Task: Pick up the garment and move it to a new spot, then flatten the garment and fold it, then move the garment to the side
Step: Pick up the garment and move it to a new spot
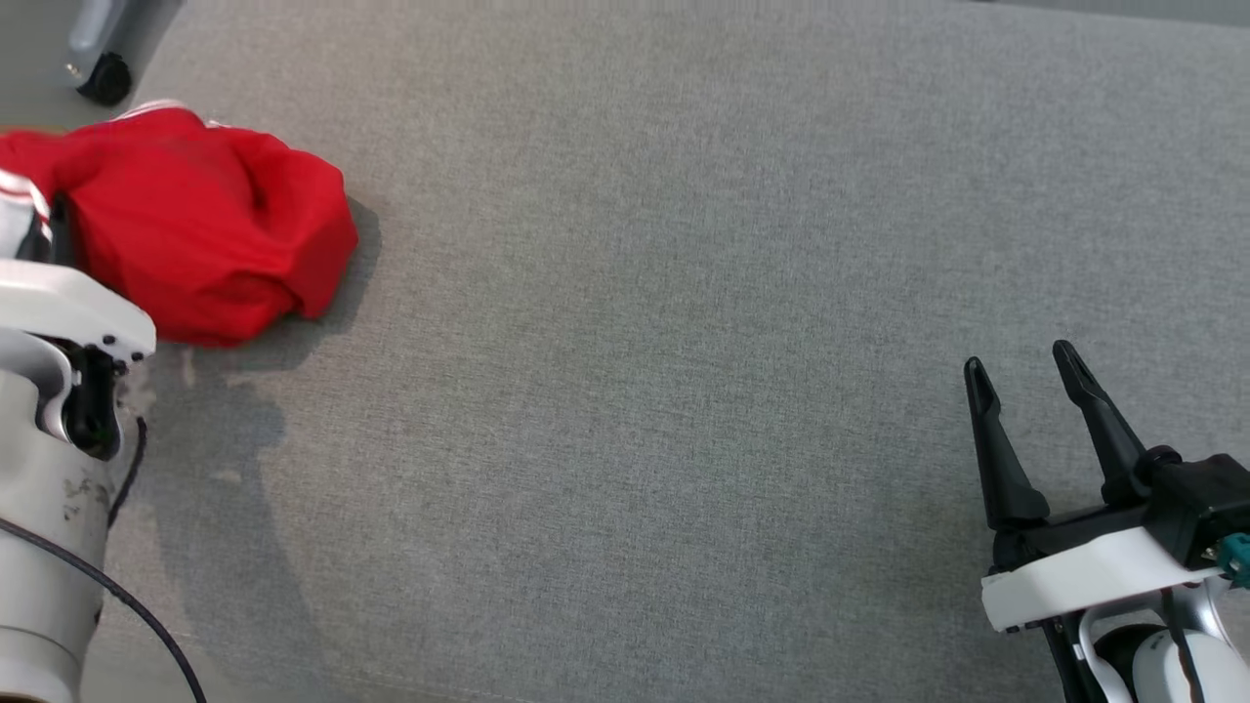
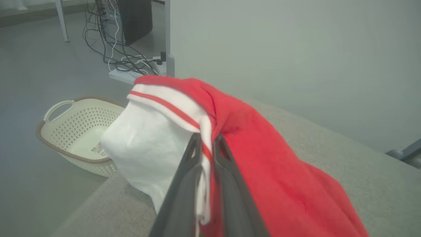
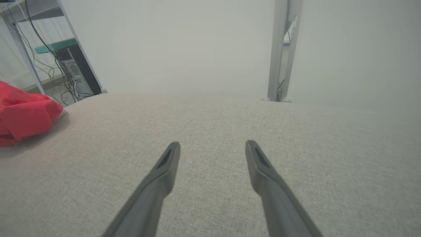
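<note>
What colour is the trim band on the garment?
The trim band is white with a thin red stripe; the rest of the garment is red and white. It shows best in the left wrist view.

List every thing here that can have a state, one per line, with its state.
garment: crumpled, unfolded, held up by the left tool at the left side of the grey surface.
left tool: shut on the garment's white striped trim.
right tool: open, empty, well apart from the garment.
basket: upright on the floor.
</note>
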Available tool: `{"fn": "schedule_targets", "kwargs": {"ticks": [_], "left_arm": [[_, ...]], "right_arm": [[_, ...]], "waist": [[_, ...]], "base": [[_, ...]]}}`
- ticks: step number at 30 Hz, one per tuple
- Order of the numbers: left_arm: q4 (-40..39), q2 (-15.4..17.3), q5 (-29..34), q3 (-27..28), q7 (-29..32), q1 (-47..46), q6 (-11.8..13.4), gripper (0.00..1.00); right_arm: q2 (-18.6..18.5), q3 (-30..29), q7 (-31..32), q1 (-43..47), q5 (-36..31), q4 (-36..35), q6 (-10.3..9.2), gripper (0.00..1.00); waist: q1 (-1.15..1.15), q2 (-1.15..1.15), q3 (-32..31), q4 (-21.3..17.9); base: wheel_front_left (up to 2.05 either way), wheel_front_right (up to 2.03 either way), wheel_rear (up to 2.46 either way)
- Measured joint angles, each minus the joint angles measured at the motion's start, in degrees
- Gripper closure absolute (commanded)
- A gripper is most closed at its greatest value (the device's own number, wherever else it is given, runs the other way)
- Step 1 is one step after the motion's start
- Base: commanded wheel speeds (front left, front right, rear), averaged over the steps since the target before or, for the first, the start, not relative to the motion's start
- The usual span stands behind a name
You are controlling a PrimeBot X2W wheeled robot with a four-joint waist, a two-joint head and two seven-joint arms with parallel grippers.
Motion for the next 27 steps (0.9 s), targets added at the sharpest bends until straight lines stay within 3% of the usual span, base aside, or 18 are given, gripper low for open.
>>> {"fn": "schedule_targets", "kwargs": {"ticks": [4,7,8,15,17,22,23,25,27], "left_arm": [[-4.7,0.86,2.08,0.03,-0.58,0.12,0.74,1.0],[-17.85,1.91,6.23,2.36,-0.75,3.94,3.47,1.0],[-17.85,1.91,6.23,2.36,-0.75,3.94,3.47,1.0],[-39.49,-0.25,12.93,2.26,-0.74,17.52,7.21,1.0],[-49.69,-0.86,14.72,-0.63,1.44,23.82,8.75,1.0],[-61.28,-1.4,17.24,-5.23,6.27,29.72,10.71,1.0],[-65.84,-2.34,17.75,-7.71,8.87,31.66,11.02,1.0],[-67.17,-4.0,18.59,-12.85,12.22,31.95,9.81,1.0],[-66.4,-5.16,19.09,-15.04,12.74,31.31,9.03,1.0]], "right_arm": [[0.75,-0.08,-1.21,-0.05,0.22,1.33,0.0,0.0],[1.43,-0.49,-2.66,-0.01,0.64,2.64,0.0,0.0],[1.43,-0.49,-2.66,-0.01,0.64,2.64,0.0,0.0],[2.13,-0.73,-4.9,0.47,1.64,5.09,0.0,0.0],[2.38,-0.82,-5.65,0.61,2.07,5.94,0.0,0.0],[2.48,-0.97,-6.95,0.65,3.24,7.12,0.0,0.0],[2.5,-0.94,-7.7,0.53,4.15,7.75,0.0,0.0],[2.54,-0.74,-9.09,-0.48,5.2,9.27,0.0,0.0],[2.52,-0.63,-9.42,-0.75,5.44,9.7,0.0,0.0]], "waist": [[0.0,0.0,-1.81,-0.17],[0.0,0.0,-3.92,-1.02],[0.0,0.0,-3.92,-1.02],[0.0,0.0,-6.58,-4.21],[0.0,0.0,-7.53,-6.52],[0.0,0.0,-8.0,-9.84],[0.0,0.0,-8.0,-12.08],[0.0,0.0,-7.31,-17.13],[0.0,0.0,-6.9,-19.05]], "base": [[0.0,0.0,0.0],[0.0,0.0,0.0],[0.0,0.0,0.0],[0.0,0.0,0.0],[0.0,0.0,0.0],[0.0,0.0,0.0],[0.0,0.0,0.0],[0.0,0.0,0.0],[0.0,0.0,0.0]]}}
